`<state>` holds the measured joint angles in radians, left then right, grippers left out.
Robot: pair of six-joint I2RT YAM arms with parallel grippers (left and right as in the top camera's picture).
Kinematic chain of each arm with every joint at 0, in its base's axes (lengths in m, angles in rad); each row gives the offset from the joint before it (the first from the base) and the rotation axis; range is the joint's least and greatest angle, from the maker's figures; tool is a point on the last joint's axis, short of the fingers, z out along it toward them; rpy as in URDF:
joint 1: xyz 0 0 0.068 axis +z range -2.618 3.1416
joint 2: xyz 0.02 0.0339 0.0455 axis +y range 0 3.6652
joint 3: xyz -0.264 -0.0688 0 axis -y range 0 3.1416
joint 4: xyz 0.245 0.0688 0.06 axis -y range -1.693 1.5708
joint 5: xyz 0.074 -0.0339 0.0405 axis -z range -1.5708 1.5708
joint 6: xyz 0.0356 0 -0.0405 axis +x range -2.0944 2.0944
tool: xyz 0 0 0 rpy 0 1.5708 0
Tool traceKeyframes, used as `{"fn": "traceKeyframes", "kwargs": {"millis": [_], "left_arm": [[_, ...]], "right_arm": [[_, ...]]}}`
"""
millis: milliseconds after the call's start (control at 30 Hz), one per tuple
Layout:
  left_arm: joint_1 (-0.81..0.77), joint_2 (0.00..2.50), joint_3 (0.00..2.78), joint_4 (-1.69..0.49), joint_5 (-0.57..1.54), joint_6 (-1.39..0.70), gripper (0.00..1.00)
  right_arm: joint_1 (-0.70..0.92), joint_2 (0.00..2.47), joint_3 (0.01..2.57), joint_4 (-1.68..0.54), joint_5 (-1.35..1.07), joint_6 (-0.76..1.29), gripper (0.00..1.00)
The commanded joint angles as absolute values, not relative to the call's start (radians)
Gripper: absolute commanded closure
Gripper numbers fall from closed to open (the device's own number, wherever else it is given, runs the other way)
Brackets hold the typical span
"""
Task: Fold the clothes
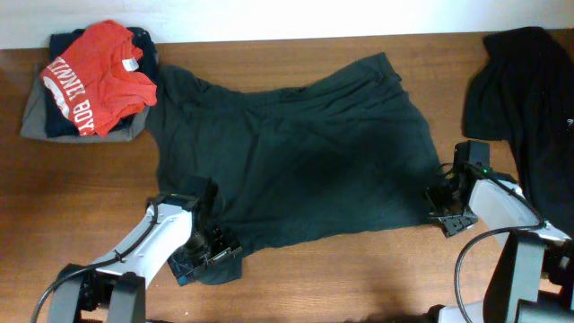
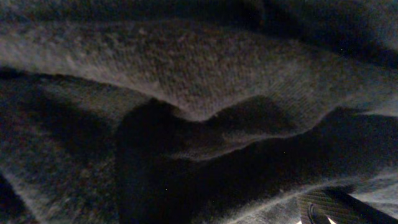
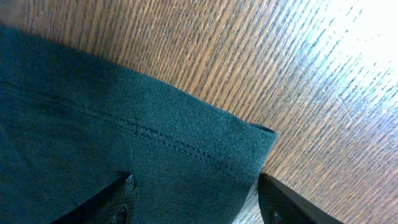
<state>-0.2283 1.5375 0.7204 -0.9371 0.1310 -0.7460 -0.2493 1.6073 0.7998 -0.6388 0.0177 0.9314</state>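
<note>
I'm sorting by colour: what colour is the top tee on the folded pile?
Red with white lettering; the top tee shows best in the overhead view.

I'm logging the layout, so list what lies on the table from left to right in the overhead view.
Red tee on a stack of clothes → spread dark green T-shirt → right gripper at its hem → dark garment at the right edge.

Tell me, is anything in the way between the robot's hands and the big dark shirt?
No, nothing visible is. The right hand sits right over the hemmed corner of the dark T-shirt, with its fingers open on either side. The left hand is at the shirt's near edge, and its camera sees only cloth.
</note>
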Motion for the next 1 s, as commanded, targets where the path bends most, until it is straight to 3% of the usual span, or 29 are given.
{"fn": "traceKeyframes", "kwargs": {"millis": [0, 133, 200, 233, 333, 400, 500, 967], "left_arm": [[-0.224, 1.545, 0.716, -0.935, 0.124, -0.755, 0.01], [-0.224, 1.544, 0.716, -0.931, 0.123, -0.755, 0.01], [-0.224, 1.544, 0.716, -0.928, 0.123, -0.755, 0.1], [-0.224, 1.544, 0.716, -0.928, 0.124, -0.755, 0.22], [-0.224, 1.544, 0.716, -0.932, 0.128, -0.755, 0.82], [-0.224, 1.544, 0.716, -0.94, 0.134, -0.755, 0.92], [-0.224, 1.544, 0.719, -0.961, 0.139, -0.755, 0.99], [-0.224, 1.542, 0.906, -1.259, 0.134, -0.756, 0.99]], "right_arm": [[-0.257, 1.612, 0.757, -0.619, 0.019, 0.933, 0.32], [-0.257, 1.612, 0.753, -0.616, 0.019, 0.933, 0.33], [-0.257, 1.612, 0.753, -0.613, 0.02, 0.933, 0.37], [-0.257, 1.612, 0.753, -0.612, 0.022, 0.933, 0.43], [-0.257, 1.612, 0.754, -0.608, 0.038, 0.933, 0.65], [-0.257, 1.612, 0.754, -0.604, 0.038, 0.934, 0.76], [-0.257, 1.612, 0.755, -0.601, 0.038, 0.934, 0.96], [-0.257, 1.548, 0.865, -0.719, 0.069, 0.942, 0.96]]}}
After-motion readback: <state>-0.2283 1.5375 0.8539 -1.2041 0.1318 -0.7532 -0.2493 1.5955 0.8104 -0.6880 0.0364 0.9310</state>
